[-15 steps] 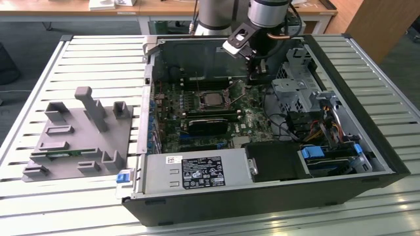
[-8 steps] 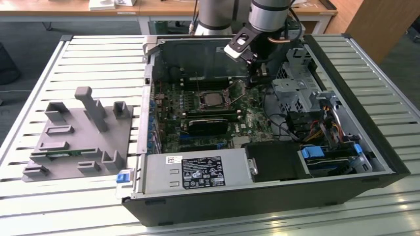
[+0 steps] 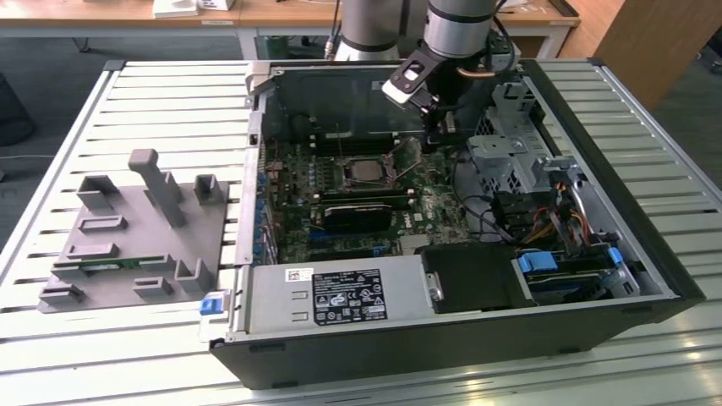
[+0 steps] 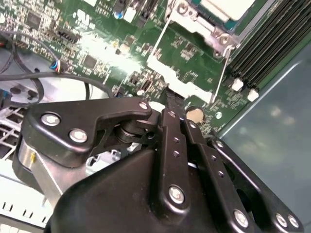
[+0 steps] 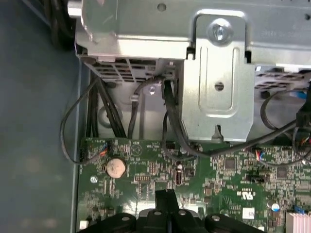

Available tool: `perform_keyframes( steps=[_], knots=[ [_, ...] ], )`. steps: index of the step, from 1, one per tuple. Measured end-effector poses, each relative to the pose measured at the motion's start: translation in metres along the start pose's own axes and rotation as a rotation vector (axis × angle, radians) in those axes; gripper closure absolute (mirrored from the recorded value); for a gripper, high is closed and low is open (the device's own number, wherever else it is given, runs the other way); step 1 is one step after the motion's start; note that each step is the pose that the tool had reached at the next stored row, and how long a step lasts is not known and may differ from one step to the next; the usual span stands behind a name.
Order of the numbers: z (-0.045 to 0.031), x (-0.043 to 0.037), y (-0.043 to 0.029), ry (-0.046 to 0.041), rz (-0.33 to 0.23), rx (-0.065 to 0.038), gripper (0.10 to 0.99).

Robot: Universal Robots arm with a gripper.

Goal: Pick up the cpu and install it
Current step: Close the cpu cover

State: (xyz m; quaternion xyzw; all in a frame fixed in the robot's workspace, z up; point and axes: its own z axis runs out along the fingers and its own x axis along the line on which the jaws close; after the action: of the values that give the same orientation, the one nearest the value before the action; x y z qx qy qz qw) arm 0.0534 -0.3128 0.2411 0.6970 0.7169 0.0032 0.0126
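Most of the task looks done: the cpu is seated in its socket, mid-frame.
The gripper is held closed on nothing, just beside it; latching may be left.

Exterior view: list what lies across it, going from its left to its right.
grey holder tray → cpu → end effector → metal drive cage

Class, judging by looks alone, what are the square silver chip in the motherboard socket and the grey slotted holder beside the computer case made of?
The square silver cpu: probably metal-topped, bright reflective sheen. The grey slotted holder: likely matte plastic; uniform dull grey, no glints.
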Motion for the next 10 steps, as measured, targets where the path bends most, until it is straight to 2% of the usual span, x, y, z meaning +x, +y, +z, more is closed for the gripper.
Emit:
perform_keyframes(
  steps=[5, 10],
  knots=[
    [-0.0004, 0.0002, -0.0104, 0.0009, 0.0, 0.0, 0.98],
    [-0.0006, 0.0004, -0.0172, 0.0019, 0.0, 0.0, 0.98]
  ],
)
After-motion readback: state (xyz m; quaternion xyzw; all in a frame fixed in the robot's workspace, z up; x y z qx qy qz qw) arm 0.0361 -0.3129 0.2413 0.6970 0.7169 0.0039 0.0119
